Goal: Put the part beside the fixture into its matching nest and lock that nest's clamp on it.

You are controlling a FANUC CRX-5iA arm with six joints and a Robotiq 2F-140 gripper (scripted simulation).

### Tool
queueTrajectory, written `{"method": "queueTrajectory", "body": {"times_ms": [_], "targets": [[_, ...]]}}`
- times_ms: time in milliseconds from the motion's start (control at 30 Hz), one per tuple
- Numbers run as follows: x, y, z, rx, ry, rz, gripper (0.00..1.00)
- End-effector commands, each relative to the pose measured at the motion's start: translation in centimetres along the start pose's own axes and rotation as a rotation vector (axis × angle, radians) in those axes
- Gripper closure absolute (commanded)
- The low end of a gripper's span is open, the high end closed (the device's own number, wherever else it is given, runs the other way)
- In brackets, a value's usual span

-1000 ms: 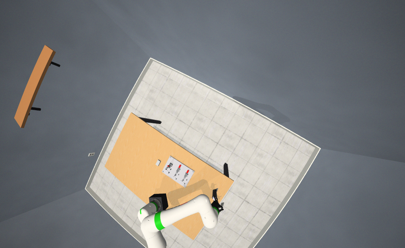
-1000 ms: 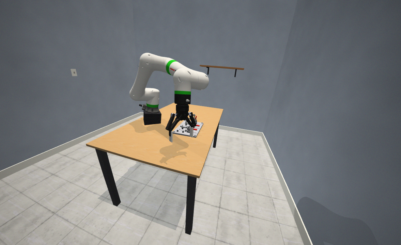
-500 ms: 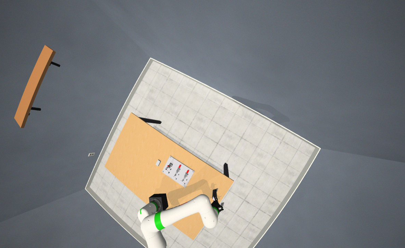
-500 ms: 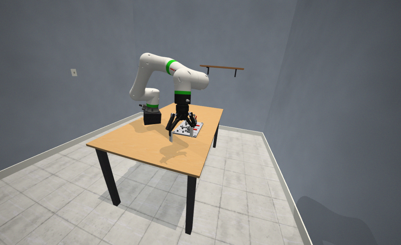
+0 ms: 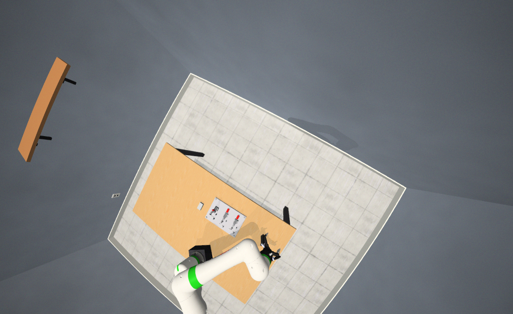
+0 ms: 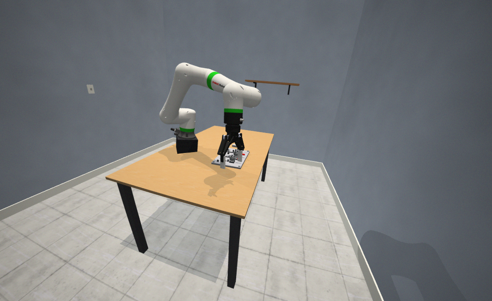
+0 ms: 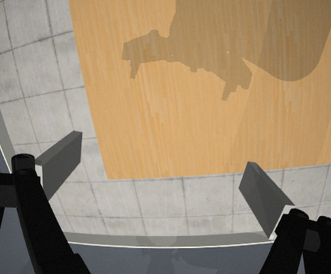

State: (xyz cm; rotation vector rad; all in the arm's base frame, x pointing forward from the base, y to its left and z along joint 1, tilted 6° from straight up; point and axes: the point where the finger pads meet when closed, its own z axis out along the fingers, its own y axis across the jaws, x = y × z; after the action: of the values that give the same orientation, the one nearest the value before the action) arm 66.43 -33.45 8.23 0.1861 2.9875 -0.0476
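The part (image 5: 200, 205) is a small light grey block. It lies flat on the wooden table (image 5: 164, 187) (image 6: 165, 175) (image 7: 186, 106), just beside the fixture's end far from my gripper. I do not see it in the other views. The fixture (image 5: 228, 217) (image 6: 217, 162) is a light grey plate with three nests and red-handled clamps, too small to tell open from shut. My gripper (image 5: 271, 244) (image 6: 231, 160) (image 7: 164, 162) is open and empty. It hangs above the table near the end beyond the fixture, well away from the part. The wrist view shows only bare table, floor and the gripper's shadow.
The arm's black base block (image 5: 199, 250) (image 6: 186, 144) stands on the table near its long edge, beside the fixture. A wooden shelf (image 5: 43, 109) (image 6: 271, 82) hangs on the wall, far off. The table's end edge lies close under the gripper.
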Motion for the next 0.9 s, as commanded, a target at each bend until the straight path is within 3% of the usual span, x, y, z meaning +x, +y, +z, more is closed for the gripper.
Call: {"method": "queueTrajectory", "body": {"times_ms": [0,67,867], "targets": [[0.0,2.2,-0.6,-0.005,-0.005,-0.098,0.0],[0.2,5.1,-1.4,-0.012,-0.004,-0.231,0.0],[4.2,21.0,-5.4,-0.051,-0.013,-1.018,0.0]]}}
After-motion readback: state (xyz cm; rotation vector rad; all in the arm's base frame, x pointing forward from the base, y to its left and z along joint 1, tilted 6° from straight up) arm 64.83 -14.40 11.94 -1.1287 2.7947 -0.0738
